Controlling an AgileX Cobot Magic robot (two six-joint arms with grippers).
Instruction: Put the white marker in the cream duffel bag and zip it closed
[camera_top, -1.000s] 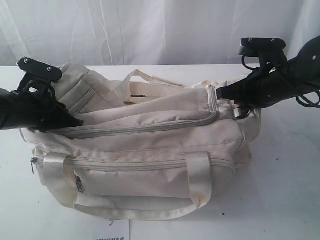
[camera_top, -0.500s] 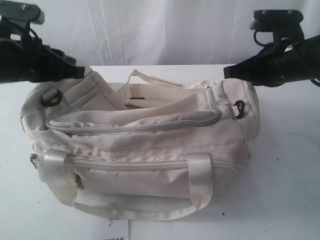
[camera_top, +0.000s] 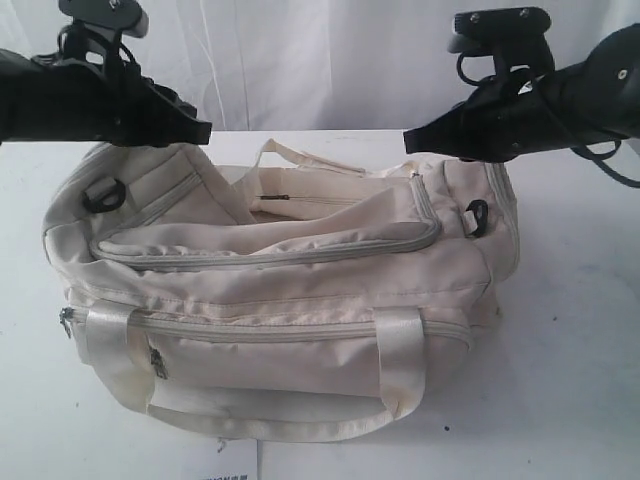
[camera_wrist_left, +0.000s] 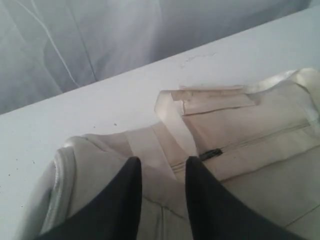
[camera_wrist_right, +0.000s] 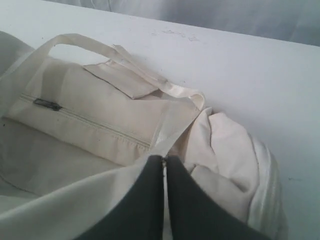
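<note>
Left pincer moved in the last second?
Yes. The left pincer has lifted off the left end of the cream duffel bag and hangs above it, nearer the bag's middle.

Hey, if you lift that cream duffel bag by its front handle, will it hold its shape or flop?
Probably flops: the cream duffel bag is soft fabric, and its top flap sags and creases. The shiny webbing handle might slip in a grip. It looks slack, so likely light for its size.
</note>
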